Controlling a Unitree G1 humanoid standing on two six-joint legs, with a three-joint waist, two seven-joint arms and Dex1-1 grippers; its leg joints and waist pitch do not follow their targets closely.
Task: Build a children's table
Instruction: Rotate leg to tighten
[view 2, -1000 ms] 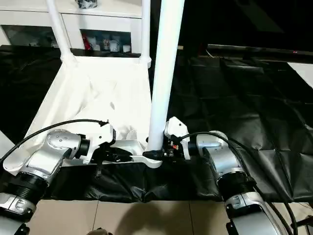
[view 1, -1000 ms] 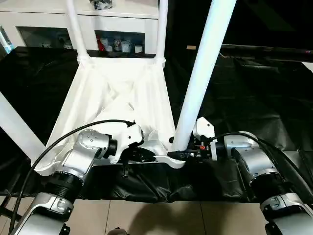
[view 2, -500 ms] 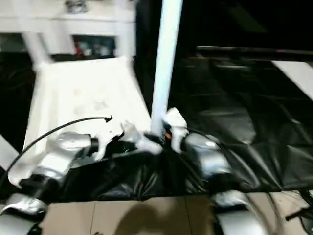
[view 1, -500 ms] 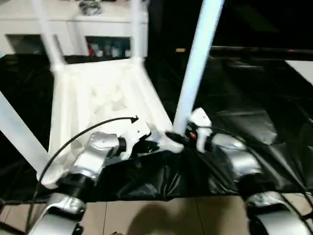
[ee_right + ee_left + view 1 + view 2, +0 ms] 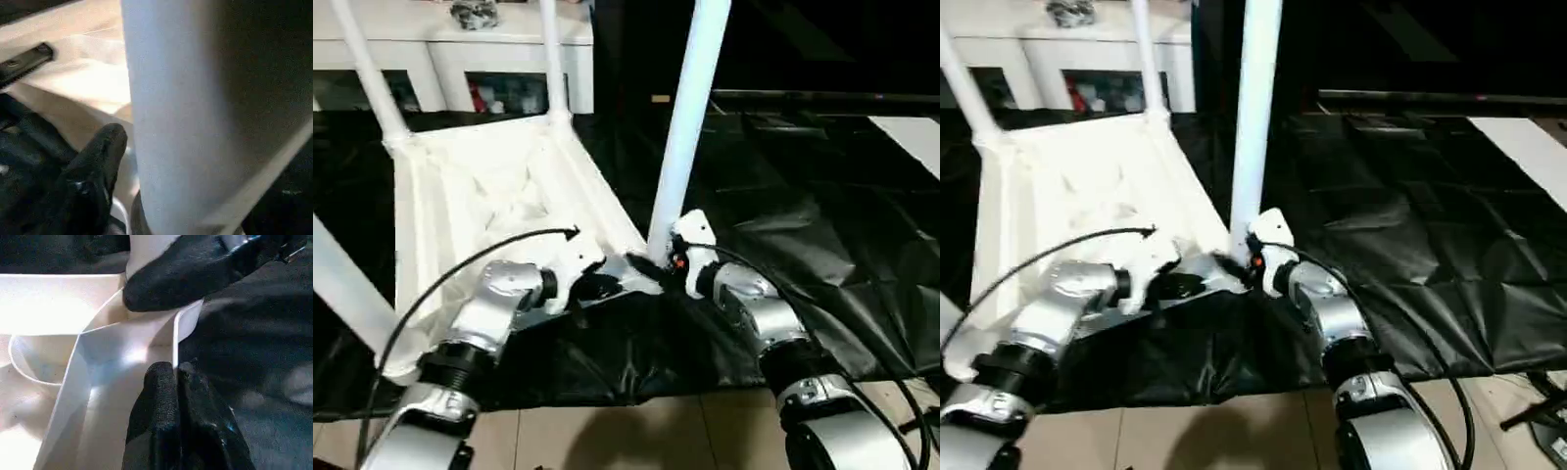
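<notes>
The children's table lies upside down, its white rimmed top [image 5: 489,186] on the black sheet with several white legs standing up from the corner sockets. The near right leg [image 5: 685,127] rises from the corner closest to both grippers. My left gripper [image 5: 607,287] is shut on the thin near rim [image 5: 175,340] of the top, beside that corner. My right gripper [image 5: 651,264] sits at the base of the near right leg, open. One finger [image 5: 95,166] stands a little apart from the leg [image 5: 195,112], and the leg hides the other.
A black plastic sheet [image 5: 803,196] covers the floor around the table, with pale tiles [image 5: 636,441] at its near edge. A white cabinet with glass doors [image 5: 460,49] stands behind the table. A black cable [image 5: 460,274] loops over my left forearm.
The whole view has shifted and tilted. My right gripper's jaws have widened off the base of the near right leg. The left gripper keeps its pinch on the rim.
</notes>
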